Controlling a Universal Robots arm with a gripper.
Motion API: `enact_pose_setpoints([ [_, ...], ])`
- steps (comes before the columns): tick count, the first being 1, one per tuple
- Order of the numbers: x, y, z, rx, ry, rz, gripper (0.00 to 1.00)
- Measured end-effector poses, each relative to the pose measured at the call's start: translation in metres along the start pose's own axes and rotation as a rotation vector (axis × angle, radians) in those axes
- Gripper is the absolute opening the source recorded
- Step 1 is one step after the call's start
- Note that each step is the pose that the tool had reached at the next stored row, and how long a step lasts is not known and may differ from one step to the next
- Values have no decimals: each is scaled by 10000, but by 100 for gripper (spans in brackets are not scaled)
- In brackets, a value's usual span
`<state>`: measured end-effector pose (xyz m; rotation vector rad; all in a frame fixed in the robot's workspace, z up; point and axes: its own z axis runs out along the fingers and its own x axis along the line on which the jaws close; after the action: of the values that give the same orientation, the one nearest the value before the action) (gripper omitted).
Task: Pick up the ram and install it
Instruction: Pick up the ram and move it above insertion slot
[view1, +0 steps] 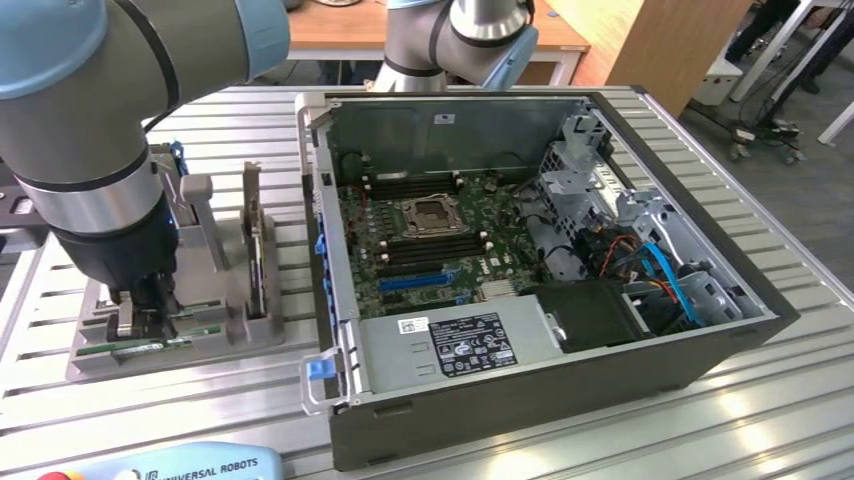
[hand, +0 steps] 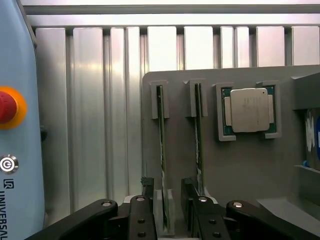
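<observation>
I've got the gripper (hand: 168, 192) over the gray holder (hand: 240, 167), jaws apart and straddling one ram stick (hand: 161, 135), which stands on edge, presumably so its flat faces can be pinched.

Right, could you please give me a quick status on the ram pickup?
Gripper open, straddling the ram in the holder. Ram not lifted. Second stick close alongside.
</observation>
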<state>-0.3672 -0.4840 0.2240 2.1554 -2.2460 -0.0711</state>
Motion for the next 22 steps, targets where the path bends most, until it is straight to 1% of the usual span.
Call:
enact_pose_setpoints([
  [15,3,-7,138,0,0,-1,35],
  [22,3,-9,179,-1,1,-1,35],
])
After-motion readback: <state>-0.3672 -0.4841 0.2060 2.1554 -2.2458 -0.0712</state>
